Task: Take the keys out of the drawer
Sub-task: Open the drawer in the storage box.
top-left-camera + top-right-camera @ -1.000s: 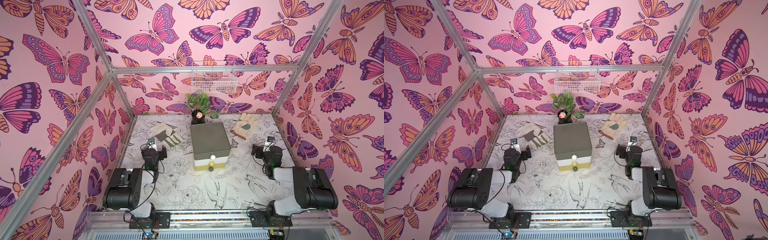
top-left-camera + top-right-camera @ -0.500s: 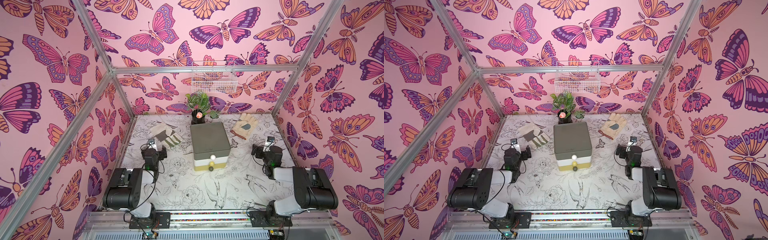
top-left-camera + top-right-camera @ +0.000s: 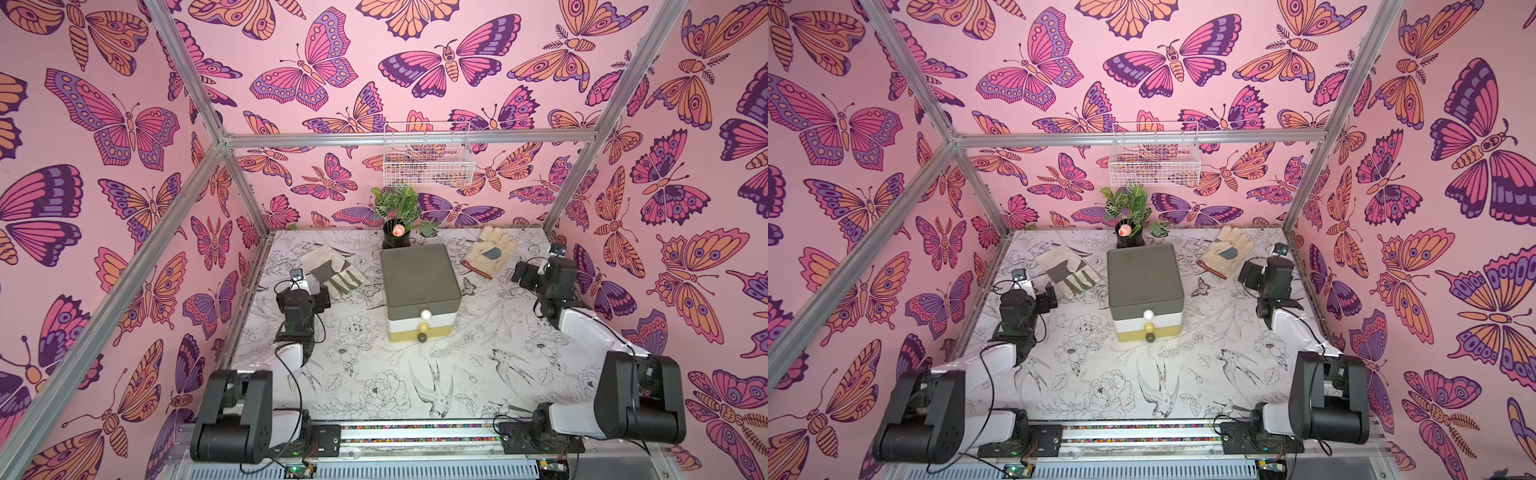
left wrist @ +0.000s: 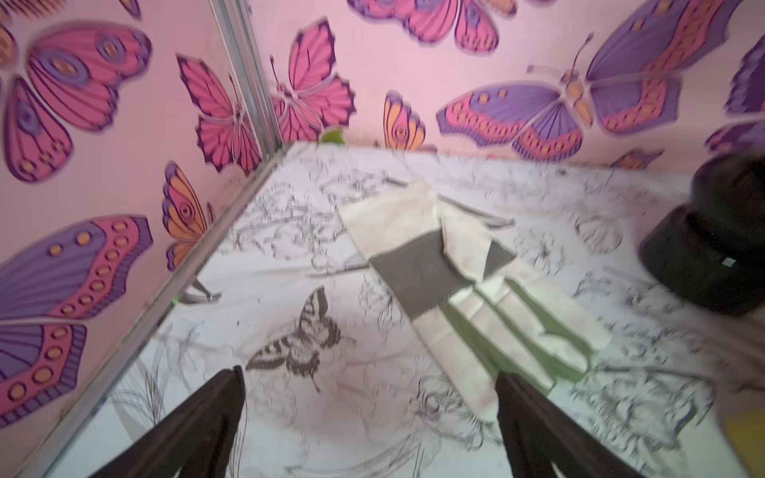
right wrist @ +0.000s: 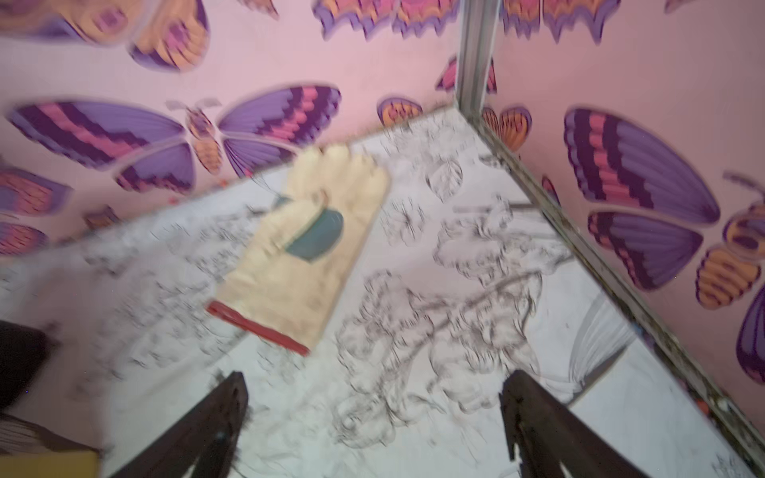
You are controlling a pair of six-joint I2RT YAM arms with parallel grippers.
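**Drawers shut, keys out of sight, both grippers empty**

Worktop (image 3: 374, 374): walled on 3 sides, w/ a wide bare stretch in front of the drawer unit (image 3: 419, 274). The unit stands mid-worktop, every drawer pushed in. Room to pull a drawer toward the near edge looks ample.

The left gripper (image 4: 370, 376) hangs off to its own side, jaws spread wide, nothing btwn them. The right gripper (image 5: 374, 378) is likewise wide and empty, near the side wall.

A glove lies just past each: grey-palmed glove (image 3: 332, 270) and tan glove (image 3: 488, 251), both clear of the unit's front. The plant pot (image 3: 396, 237) sits right behind the unit, so avoid shoving it rearward.

Three small round knobs (image 3: 426, 314) stacked on the front are the only hold for opening. Prob. slippery, so pinch square-on.

The keys: none visible, presumably inside; can't tell which drawer. Expect light, stiff metal w/ loose tags. The tag is likely the easier pinch, since a flat key is hard to lift off a drawer floor.
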